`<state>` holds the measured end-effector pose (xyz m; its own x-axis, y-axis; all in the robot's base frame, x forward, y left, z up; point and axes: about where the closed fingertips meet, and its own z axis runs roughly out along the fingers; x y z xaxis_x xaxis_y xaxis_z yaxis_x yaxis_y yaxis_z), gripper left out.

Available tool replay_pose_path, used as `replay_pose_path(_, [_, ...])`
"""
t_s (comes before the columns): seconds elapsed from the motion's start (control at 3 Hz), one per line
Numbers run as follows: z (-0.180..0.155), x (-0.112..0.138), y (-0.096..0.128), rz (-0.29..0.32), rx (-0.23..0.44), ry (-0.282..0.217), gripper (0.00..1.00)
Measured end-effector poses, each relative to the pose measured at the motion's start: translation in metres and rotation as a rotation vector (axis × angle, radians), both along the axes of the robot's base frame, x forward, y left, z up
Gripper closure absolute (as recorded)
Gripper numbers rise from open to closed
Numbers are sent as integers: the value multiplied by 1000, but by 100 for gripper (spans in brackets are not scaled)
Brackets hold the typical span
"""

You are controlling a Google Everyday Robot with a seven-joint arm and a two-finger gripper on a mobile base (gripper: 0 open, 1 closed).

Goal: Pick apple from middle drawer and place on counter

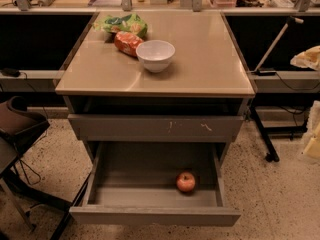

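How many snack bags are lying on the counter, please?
2: a green bag at the counter's back left, and a red-orange bag just in front of it, beside the white bowl. The gripper is partly in view.

Small round red-orange apple (185, 182) with a dark stem dimple facing up, resting on the floor of the middle drawer (155, 215). It sits right of centre in the near half, clear of the walls. The drawer is wide, shallow and grey, with a plain front panel, and is pulled fully out toward the near side. The counter (200, 59) is a glossy beige square top with a thin edge, directly above the drawer. The gripper is partly in view.
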<state>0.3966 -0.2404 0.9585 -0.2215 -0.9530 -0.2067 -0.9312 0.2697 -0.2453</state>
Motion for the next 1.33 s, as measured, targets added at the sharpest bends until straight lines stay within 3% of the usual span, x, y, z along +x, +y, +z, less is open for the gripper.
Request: replay_pose_path(1.33, [-13, -30, -17, 0, 0, 0, 0])
